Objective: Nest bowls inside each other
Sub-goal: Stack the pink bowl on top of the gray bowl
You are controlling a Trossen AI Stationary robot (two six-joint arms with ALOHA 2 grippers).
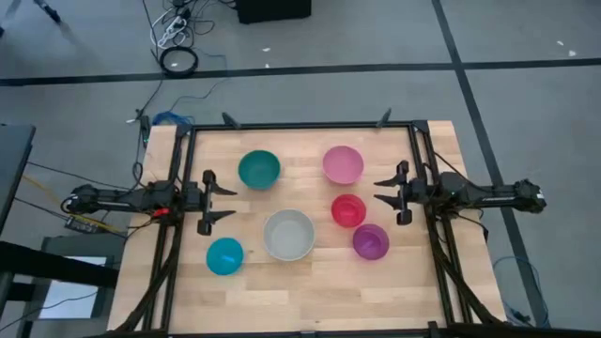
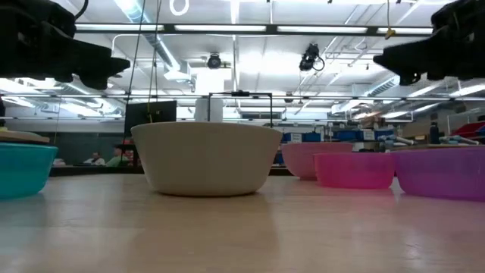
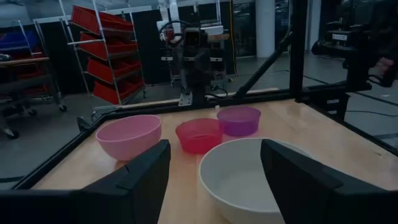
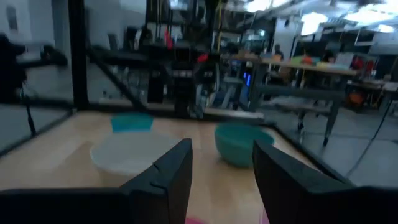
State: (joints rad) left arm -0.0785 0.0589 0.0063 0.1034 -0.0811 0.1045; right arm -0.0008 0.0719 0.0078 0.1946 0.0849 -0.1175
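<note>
Six bowls rest on their bases, apart, on the wooden table (image 1: 310,282): teal-green (image 1: 258,169), pale pink (image 1: 343,164), red-pink (image 1: 348,210), purple (image 1: 371,241), grey-white (image 1: 288,235) and cyan (image 1: 224,255). My left gripper (image 1: 225,202) hovers open at the table's left side, level, pointing right, its fingers (image 3: 146,171) clear of everything. My right gripper (image 1: 383,191) hovers open at the right side, pointing left, with nothing between its fingers (image 4: 180,165).
A black frame (image 1: 300,125) runs round the table's far, left and right edges. Bare wood lies between the bowls and along the near edge. Cables (image 1: 178,38) lie on the floor beyond the far edge.
</note>
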